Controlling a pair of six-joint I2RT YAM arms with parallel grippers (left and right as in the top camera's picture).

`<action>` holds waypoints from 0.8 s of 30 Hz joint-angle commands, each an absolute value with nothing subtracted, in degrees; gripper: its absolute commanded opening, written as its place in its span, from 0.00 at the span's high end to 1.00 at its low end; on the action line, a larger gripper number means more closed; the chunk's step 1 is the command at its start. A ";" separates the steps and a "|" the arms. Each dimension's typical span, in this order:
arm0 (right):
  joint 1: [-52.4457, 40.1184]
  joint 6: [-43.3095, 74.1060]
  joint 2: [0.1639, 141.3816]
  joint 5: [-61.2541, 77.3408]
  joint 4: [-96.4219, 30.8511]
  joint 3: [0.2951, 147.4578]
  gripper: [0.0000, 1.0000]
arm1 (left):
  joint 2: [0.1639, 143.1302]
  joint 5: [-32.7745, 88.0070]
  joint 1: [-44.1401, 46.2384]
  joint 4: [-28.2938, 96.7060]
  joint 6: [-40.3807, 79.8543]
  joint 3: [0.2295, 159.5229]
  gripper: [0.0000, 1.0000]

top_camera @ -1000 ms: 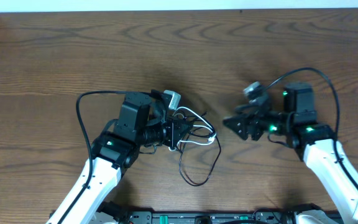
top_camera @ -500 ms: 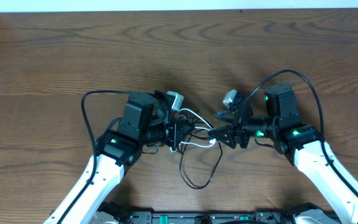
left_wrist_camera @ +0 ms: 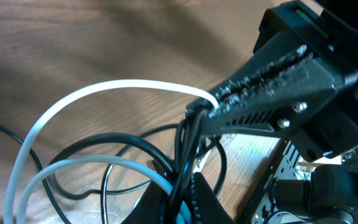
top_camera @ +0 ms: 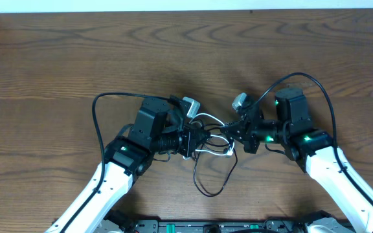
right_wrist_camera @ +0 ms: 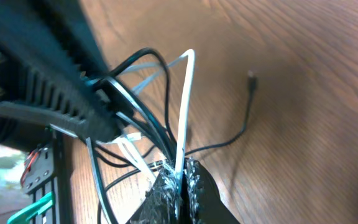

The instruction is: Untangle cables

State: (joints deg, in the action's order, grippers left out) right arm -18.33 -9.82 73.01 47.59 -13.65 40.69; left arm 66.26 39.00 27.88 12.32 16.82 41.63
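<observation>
The thin white cable (top_camera: 207, 117) and the thin black cable (top_camera: 214, 188) hang tangled between my two grippers at the table's middle. My left gripper (top_camera: 203, 138) is shut on both cords; in the left wrist view the white cable (left_wrist_camera: 104, 90) and black cable (left_wrist_camera: 135, 142) run into its jaws (left_wrist_camera: 188, 199). My right gripper (top_camera: 226, 131) faces it, tips almost touching. In the right wrist view it (right_wrist_camera: 180, 175) is shut on the white cable (right_wrist_camera: 188, 106) and the black cable (right_wrist_camera: 241, 134), which trails to a small plug (right_wrist_camera: 251, 74) lying on the wood.
The wooden table (top_camera: 76, 52) stretches bare behind and beside the arms. Thick black arm cables (top_camera: 316, 79) arch over the left arm (top_camera: 99, 107) and the right arm. A metal rail (top_camera: 238, 226) runs along the near edge.
My right gripper has come left to the tangle and shut on the white and black cables. The left arm has shifted slightly right, still holding the cords.
</observation>
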 commanded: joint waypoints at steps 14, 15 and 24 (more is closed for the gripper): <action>-18.41 21.41 73.12 12.56 -12.56 40.49 0.99 | 66.24 33.78 28.05 20.49 16.05 42.46 0.91; -18.41 22.35 73.12 11.70 -12.69 40.49 0.99 | 66.22 33.78 28.05 20.34 16.05 42.46 0.89; -18.41 36.93 73.12 -6.04 -21.58 40.49 0.99 | 66.04 33.82 27.79 19.20 15.59 42.46 0.85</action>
